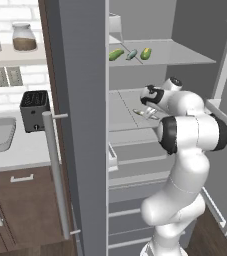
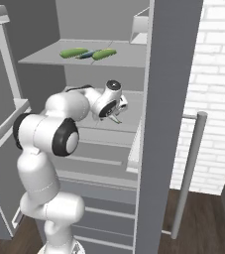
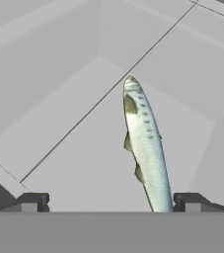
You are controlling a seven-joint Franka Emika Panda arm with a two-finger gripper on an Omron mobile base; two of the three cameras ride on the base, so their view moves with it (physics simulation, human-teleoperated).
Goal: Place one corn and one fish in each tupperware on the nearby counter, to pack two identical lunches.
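Fingers point(image 3: 32, 201) spread wide; fish point(image 3: 145, 148) tail cut off.

Toaster point(image 1: 35, 110), jar point(image 1: 24, 37) (shelf above) — cucumber point(image 1: 116, 55) in fridge.

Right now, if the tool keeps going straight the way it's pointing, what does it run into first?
Most likely the fish on the fridge shelf. In the hand view it lies between the open tool's fingertips, nearer the right one. Depth is unclear, so I can't say how close it is.

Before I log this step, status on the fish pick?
Gripper open, over fridge shelf. Fish between the fingertips, not gripped. Nothing in the way.
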